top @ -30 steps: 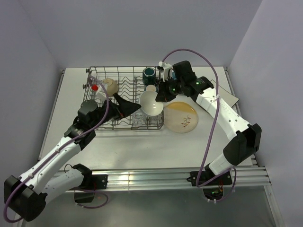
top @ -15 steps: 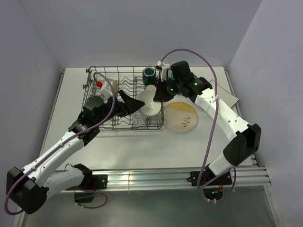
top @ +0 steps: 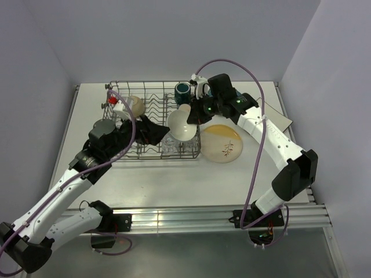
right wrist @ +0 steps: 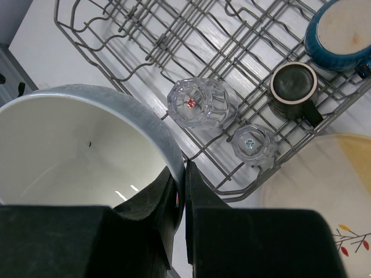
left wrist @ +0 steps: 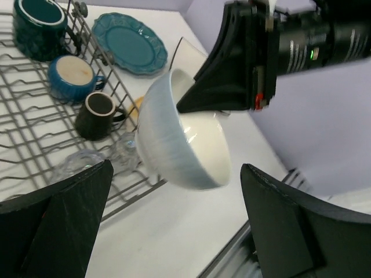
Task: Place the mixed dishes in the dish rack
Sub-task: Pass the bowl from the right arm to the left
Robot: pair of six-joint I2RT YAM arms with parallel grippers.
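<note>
Pinching the rim of the white bowl [top: 182, 125], the right gripper [top: 194, 113] holds it tilted over the near right corner of the dish rack [top: 153, 104], while the left gripper [top: 157, 132], jaws wide and empty, faces it from its left.

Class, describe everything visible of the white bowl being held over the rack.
The white bowl is round, deep, glossy, ceramic-looking, faintly ribbed outside, plain and empty inside. It hangs tilted above the right side of the dish rack. The right pincer is shut on its rim, one finger inside, one outside; nothing else touches it.
</note>
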